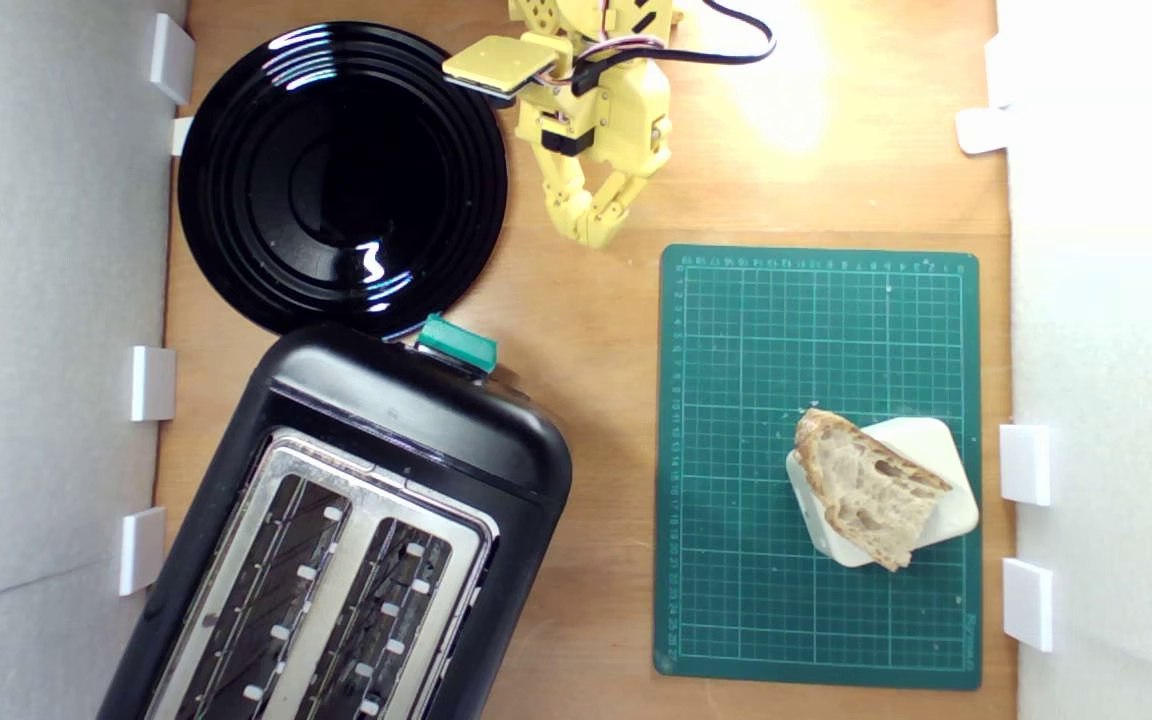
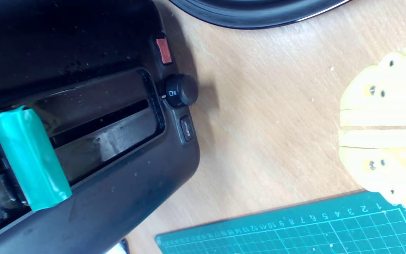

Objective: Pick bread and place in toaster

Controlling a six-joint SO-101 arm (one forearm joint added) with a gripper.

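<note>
One bread (image 1: 871,487) is seen on a box (image 1: 941,480), well apart from the gripper (image 1: 596,232), jaws pressed together; one toaster (image 1: 356,530).

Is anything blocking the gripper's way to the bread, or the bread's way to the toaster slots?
Nothing visible does. The closed gripper has bare wood and green mat between it and the bread, which lies on a white box. The toaster slots look empty.

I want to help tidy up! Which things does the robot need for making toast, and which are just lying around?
For the job:
bread
toaster
gripper

Just lying about:
black plate
green cutting mat
white box under the bread
</note>
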